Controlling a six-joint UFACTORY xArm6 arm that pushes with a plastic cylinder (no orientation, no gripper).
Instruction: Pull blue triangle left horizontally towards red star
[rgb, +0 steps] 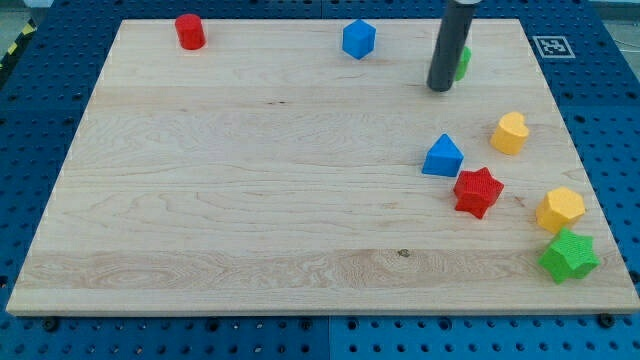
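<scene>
The blue triangle (442, 157) lies on the wooden board (250, 190) at the view's right of centre. The red star (477, 191) sits just below and to the right of it, almost touching. My tip (440, 88) is the lower end of the dark rod, above the blue triangle towards the view's top, apart from it. A green block (462, 62) is partly hidden behind the rod.
A red cylinder (190, 31) stands at the top left. A blue block (358, 39) is at the top centre. A yellow heart-like block (509, 132) lies right of the triangle. A yellow hexagon (559, 209) and a green star (568, 256) sit at the bottom right.
</scene>
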